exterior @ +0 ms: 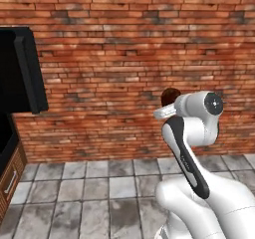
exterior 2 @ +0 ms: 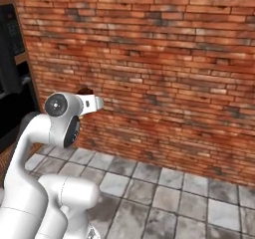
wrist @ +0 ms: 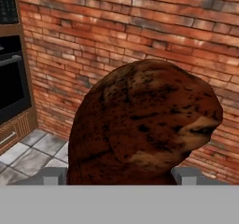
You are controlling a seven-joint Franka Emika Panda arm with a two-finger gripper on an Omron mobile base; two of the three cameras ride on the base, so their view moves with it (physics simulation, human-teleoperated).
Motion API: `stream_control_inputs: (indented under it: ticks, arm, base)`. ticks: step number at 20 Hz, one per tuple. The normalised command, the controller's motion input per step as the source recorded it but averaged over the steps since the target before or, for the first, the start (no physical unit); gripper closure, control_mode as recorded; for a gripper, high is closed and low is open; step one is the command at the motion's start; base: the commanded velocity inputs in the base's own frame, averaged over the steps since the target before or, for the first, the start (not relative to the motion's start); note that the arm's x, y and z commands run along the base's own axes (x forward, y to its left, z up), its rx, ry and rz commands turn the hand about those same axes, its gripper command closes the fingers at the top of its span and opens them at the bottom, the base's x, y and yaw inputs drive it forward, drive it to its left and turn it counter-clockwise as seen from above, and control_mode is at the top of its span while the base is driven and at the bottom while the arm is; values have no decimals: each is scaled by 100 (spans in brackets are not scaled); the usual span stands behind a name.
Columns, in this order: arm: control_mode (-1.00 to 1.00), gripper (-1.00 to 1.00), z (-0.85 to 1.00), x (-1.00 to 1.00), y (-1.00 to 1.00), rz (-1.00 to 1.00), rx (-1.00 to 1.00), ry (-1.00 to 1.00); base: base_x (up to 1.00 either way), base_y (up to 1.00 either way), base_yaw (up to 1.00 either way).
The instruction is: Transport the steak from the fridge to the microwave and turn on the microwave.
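Even, flat rendered light, soft blur throughout, no glare.

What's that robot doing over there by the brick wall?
The white arm is carrying a steak. In the hand view the gripper is shut on it, the meat bulging up between the two tips. The arm holds it up facing the wall, above a tiled floor. A black open door juts in at the left. The steak is not yet in any appliance.
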Motion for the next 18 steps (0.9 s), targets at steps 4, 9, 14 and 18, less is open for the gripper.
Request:
stream_control_inputs:
  ticks: [4, 9, 14, 18]
  arm:
    - [100, 100, 0, 0, 0, 0, 0, 0]
    - [100, 100, 0, 0, 0, 0, 0, 0]
    - [100, 100, 0, 0, 0, 0, 0, 0]
    - [100, 100, 0, 0, 0, 0, 0, 0]
  base:
    - [63, 0, 18]
    - [51, 0, 21]
    - [43, 0, 25]
    - [37, 0, 30]
